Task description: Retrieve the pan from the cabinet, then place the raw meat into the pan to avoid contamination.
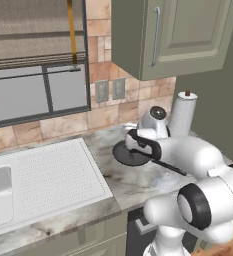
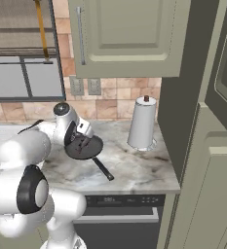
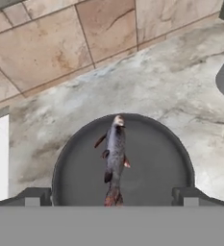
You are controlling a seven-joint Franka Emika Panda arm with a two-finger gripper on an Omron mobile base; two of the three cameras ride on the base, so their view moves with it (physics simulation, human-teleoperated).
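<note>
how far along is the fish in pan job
Looks essentially done: the pan sits on the counter, out of the cabinet, and the fish lies inside it. The pincer hangs open just above, holding nothing. What seems left is pulling the arm away.

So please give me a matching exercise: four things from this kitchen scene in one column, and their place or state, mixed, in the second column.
Things:
1. pan
2. raw fish
3. paper-towel roll
4. end effector

Place or state:
a. stands upright on the counter beside the tall cabinet
b. open, just above the pan
c. lies inside the pan
d. rests on the marble counter, handle toward the counter edge

Pairs: 1-d, 2-c, 3-a, 4-b
</note>
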